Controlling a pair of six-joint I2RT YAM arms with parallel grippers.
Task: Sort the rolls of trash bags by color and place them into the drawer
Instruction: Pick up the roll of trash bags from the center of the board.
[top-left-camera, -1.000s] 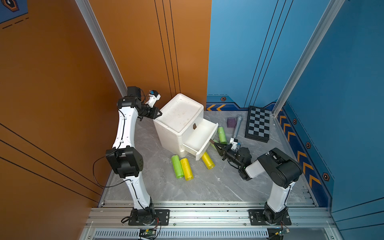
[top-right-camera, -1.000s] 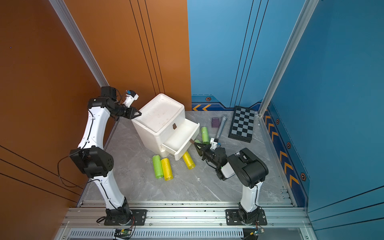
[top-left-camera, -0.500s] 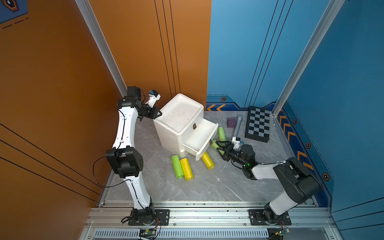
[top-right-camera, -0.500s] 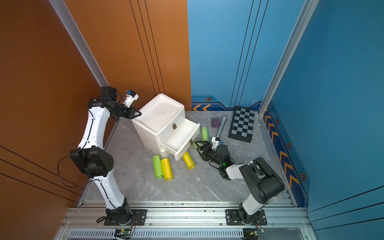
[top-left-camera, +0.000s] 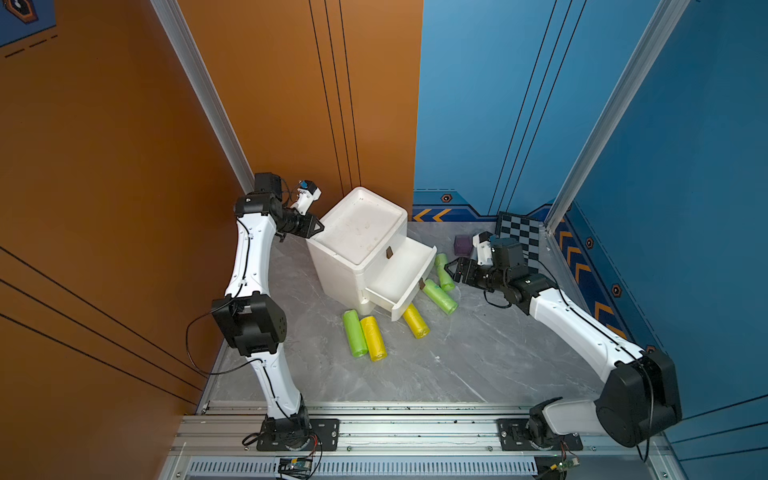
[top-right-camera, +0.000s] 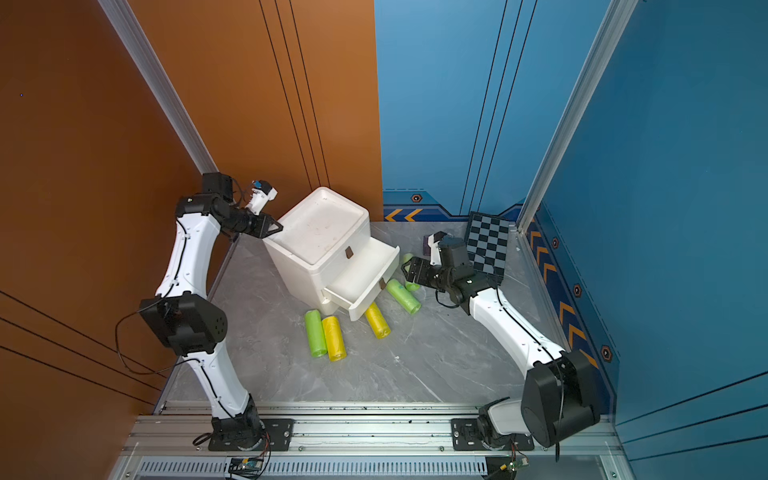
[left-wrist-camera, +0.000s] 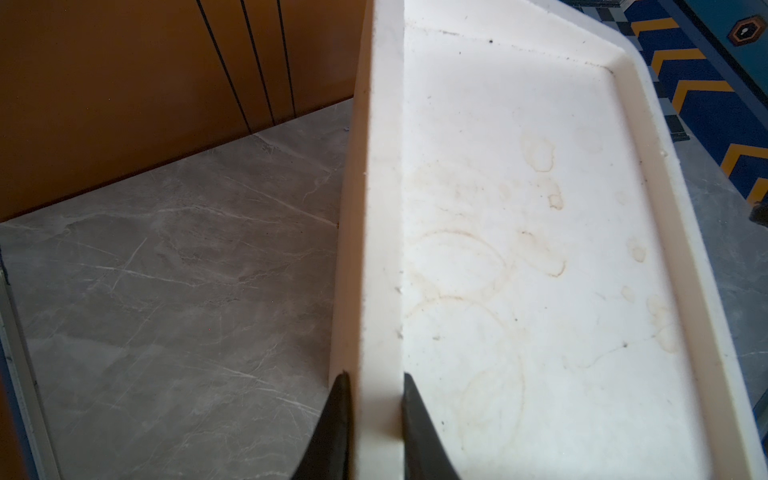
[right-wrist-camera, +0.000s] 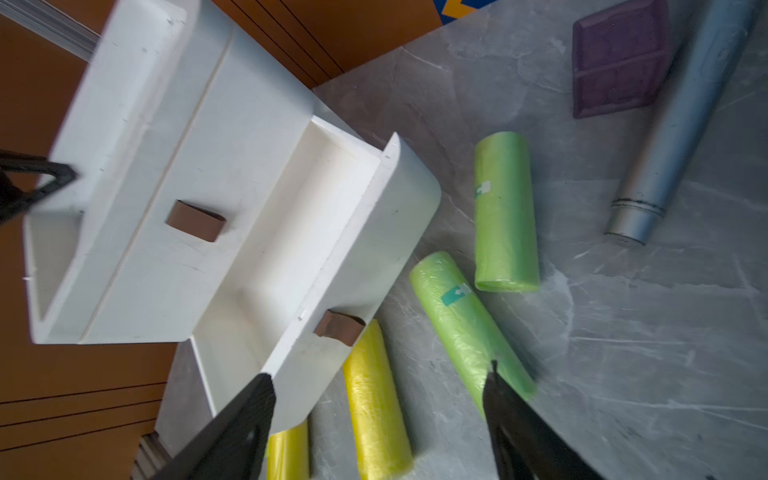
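Note:
A white cabinet (top-left-camera: 357, 232) stands at the back with its lower drawer (top-left-camera: 395, 274) pulled out and bare inside (right-wrist-camera: 291, 232). My left gripper (left-wrist-camera: 376, 380) is shut on the cabinet's top rim (left-wrist-camera: 380, 208). On the floor lie several rolls of trash bags. A green one (top-left-camera: 355, 332) and a yellow one (top-left-camera: 373, 337) lie side by side, and a yellow one (top-left-camera: 415, 321) sticks out from under the drawer front. Two green rolls (top-left-camera: 439, 296) (top-left-camera: 444, 272) lie to its right. My right gripper (right-wrist-camera: 379, 372) hangs open above them, its fingers empty.
A grey metal tube (right-wrist-camera: 673, 137) and a purple box (right-wrist-camera: 619, 58) lie behind the green rolls. A checkerboard (top-left-camera: 521, 232) lies at the back right corner. Orange and blue walls close in the marble floor (top-left-camera: 478, 357).
My right gripper went from shut to open and its arm stretched out to the right; a green roll now lies uncovered beside the drawer front. The left arm has not moved.

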